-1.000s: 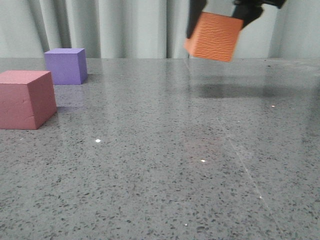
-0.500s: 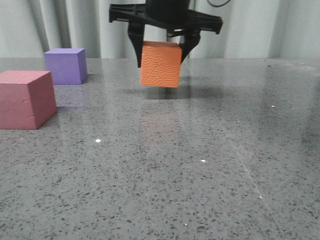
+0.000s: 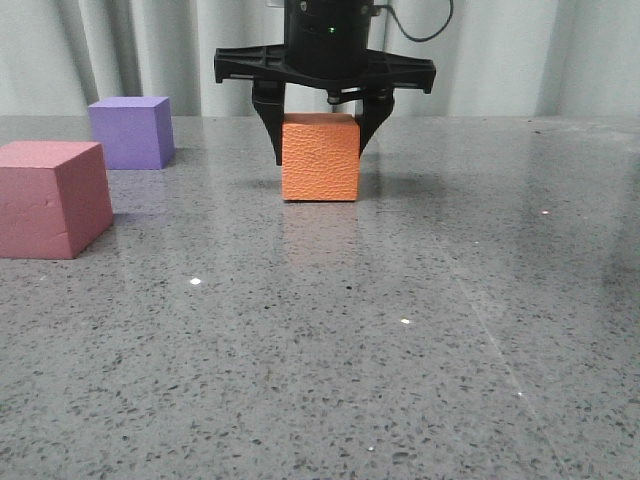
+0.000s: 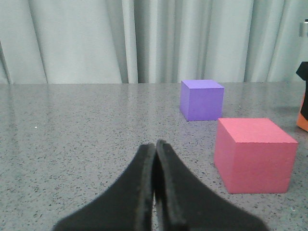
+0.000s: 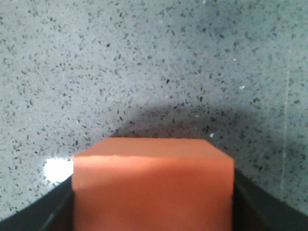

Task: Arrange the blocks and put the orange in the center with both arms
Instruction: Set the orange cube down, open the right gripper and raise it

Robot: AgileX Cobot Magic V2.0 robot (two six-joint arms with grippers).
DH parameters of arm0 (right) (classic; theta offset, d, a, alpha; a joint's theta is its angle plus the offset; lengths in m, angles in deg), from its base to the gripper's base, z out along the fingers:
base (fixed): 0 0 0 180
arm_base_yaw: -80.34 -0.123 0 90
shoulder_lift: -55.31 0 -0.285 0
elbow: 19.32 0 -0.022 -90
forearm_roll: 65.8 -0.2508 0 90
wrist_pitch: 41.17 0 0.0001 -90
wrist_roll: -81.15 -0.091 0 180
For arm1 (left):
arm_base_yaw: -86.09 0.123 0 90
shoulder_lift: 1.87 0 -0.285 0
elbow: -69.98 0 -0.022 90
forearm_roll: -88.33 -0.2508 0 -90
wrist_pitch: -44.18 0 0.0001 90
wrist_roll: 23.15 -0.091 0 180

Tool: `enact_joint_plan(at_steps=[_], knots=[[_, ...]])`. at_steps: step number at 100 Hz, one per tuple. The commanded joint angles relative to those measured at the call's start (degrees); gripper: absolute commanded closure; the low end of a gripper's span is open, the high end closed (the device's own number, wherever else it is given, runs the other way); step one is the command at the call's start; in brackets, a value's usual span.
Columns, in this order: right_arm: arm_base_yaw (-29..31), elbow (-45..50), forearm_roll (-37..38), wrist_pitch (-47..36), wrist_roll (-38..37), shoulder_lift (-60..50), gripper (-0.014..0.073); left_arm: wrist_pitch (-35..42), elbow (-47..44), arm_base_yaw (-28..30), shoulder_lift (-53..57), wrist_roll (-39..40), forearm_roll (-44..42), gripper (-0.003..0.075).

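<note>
The orange cube (image 3: 320, 158) stands on the grey table at mid-distance in the front view, and my right gripper (image 3: 322, 150) comes down over it with one finger on each side, shut on it. It fills the right wrist view (image 5: 153, 187) between the black fingers. The pink-red cube (image 3: 52, 198) sits at the left, with the purple cube (image 3: 131, 131) behind it. Both show in the left wrist view, the pink-red cube (image 4: 254, 154) nearer than the purple cube (image 4: 202, 99). My left gripper (image 4: 155, 144) is shut and empty, low over the table, apart from the pink-red cube.
The speckled grey table (image 3: 400, 330) stretches out in front of the cubes. A pale curtain (image 3: 140, 50) hangs behind its far edge.
My right gripper carried the orange cube from the upper right leftward and down; the cube now rests on the table, squared up. The pink-red and purple cubes have not moved.
</note>
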Motion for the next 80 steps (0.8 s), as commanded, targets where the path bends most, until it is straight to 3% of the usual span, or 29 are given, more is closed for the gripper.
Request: enact_joint_plan(at_steps=[1, 16, 26, 44, 80], knots=[[0.0, -1.9, 0.6, -0.9, -0.1, -3.0, 0.0358, 4.3, -3.0, 0.2, 1.8, 0.6, 0.3, 0.0739], [-0.1, -1.9, -0.4, -0.9, -0.1, -3.0, 0.0060, 4.3, -3.0, 0.2, 1.8, 0.6, 0.3, 0.0739], [-0.1, -1.9, -0.4, -1.0, -0.1, -3.0, -0.0066, 4.3, -3.0, 0.2, 1.8, 0.6, 0.3, 0.0739], [-0.1, -1.9, -0.4, -2.5, 0.3, -4.1, -0.0061, 4.3, -3.0, 0.2, 1.8, 0.6, 0.3, 0.0739], [0.2, -1.9, 3.0, -2.6, 11.1, -14.2, -0.0061, 4.3, -3.0, 0.2, 1.8, 0.6, 0.3, 0.0739]])
